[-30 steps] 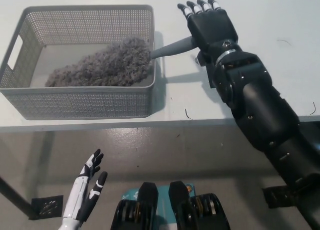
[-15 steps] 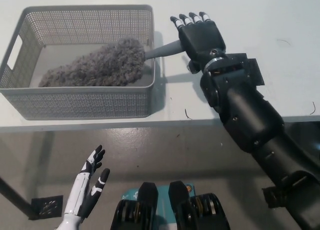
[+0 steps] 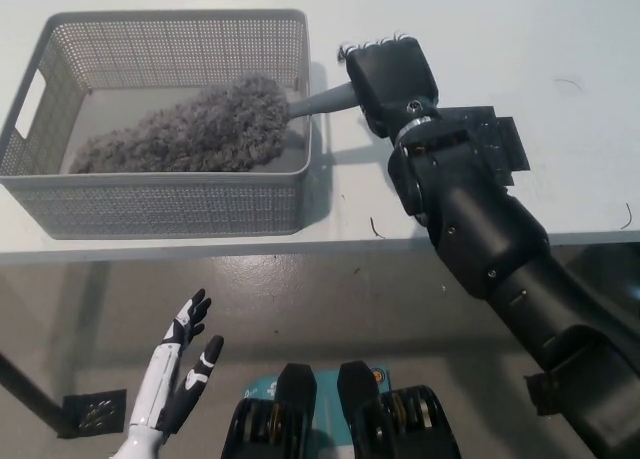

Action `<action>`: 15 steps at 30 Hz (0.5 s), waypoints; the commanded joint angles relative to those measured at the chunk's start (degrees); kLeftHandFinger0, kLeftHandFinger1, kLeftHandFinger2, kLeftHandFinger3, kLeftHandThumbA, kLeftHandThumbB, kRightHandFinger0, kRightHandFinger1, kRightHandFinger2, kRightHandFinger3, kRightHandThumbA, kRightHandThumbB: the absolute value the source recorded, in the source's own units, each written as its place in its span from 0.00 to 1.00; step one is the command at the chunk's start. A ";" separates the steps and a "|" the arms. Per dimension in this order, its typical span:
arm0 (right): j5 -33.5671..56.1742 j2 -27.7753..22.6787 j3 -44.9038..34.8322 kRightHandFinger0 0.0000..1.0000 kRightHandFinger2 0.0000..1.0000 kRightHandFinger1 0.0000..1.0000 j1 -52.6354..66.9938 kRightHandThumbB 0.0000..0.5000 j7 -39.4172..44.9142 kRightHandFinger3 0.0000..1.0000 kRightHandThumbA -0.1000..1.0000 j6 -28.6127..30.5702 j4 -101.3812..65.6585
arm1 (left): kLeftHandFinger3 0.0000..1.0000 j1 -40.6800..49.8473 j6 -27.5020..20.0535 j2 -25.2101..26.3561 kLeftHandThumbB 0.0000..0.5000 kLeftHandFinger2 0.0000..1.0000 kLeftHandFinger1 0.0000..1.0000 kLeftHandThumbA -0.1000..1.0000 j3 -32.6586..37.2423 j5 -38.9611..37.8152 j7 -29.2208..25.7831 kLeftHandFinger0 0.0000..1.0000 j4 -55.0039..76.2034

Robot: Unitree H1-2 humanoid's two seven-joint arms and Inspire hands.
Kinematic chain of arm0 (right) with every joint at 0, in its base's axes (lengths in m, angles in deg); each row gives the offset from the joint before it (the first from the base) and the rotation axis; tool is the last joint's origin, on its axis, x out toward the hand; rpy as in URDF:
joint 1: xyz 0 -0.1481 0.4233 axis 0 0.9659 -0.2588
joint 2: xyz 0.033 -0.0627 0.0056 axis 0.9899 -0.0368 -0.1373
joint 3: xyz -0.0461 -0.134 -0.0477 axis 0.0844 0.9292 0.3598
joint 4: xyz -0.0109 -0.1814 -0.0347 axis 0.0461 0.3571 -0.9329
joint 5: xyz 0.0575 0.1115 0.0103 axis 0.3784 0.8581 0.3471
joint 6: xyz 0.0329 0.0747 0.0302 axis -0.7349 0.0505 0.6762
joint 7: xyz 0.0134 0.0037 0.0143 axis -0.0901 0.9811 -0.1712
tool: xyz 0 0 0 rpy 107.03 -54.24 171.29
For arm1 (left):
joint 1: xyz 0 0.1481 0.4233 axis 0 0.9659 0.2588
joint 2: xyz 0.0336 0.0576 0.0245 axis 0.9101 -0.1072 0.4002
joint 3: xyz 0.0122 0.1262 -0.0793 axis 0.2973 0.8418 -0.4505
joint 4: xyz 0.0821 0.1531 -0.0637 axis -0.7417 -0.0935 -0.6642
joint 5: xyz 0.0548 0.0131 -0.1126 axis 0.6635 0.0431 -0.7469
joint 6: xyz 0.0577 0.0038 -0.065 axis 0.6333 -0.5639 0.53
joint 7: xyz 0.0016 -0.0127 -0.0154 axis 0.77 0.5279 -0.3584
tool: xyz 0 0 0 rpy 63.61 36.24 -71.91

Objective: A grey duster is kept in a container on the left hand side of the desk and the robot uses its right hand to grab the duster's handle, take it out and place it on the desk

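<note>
Curling over the stiff grey handle (image 3: 322, 100), the right robot hand (image 3: 392, 79) looks closed on it; the duster (image 3: 185, 131) looks light, its fluffy head soft in the basket (image 3: 160, 209). The left robot hand (image 3: 172, 379) hangs open, low.

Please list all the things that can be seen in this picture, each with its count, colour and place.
basket: one, grey, perforated, on the left part of the desk.
duster: one, grey and fluffy, head lying inside the basket, handle sticking out over the basket's right rim.
desk: one, white, filling the upper part of the view.
floor plate: one, dark, on the floor at lower left.
left hand: one, white and black, fingers apart, below the desk edge at lower left, holding nothing.
right hand: one, black, over the outer end of the handle, fingers curled downward; whether it grips yet cannot be told.
</note>
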 commanded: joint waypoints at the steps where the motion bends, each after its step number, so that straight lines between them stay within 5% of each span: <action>1: 2.27 1.41 -0.44 0.00 0.37 0.08 -7.49 0.15 -25.77 0.39 0.12 7.30 6.26 | 1.00 -1.87 -1.04 0.91 0.02 1.00 1.00 0.92 1.03 0.99 0.25 1.00 1.20; 4: 3.36 1.15 -1.04 0.00 0.40 0.08 -7.05 0.21 -27.22 0.48 0.19 8.10 7.13 | 1.00 -1.99 -1.63 1.17 0.02 1.00 1.00 0.93 1.15 1.37 0.19 1.00 1.04; 9: 6.80 1.07 -3.42 0.00 0.42 0.10 -6.59 0.25 -27.88 0.48 0.25 9.69 7.82 | 1.00 -2.41 -1.06 1.41 0.05 1.00 1.00 0.96 1.16 1.18 0.59 1.00 0.94; 13: 11.36 1.59 -7.06 0.00 0.33 0.06 -6.16 0.26 -27.83 0.35 0.35 11.39 7.92 | 1.00 -2.40 -0.77 1.32 0.05 1.00 1.00 0.95 1.13 1.12 0.57 1.00 0.98; 15: 15.56 1.97 -10.44 0.00 0.22 0.00 -5.66 0.18 -27.23 0.25 0.53 13.43 7.62 | 1.00 -2.39 -0.71 1.29 0.01 1.00 1.00 0.94 1.18 1.03 0.65 1.00 1.06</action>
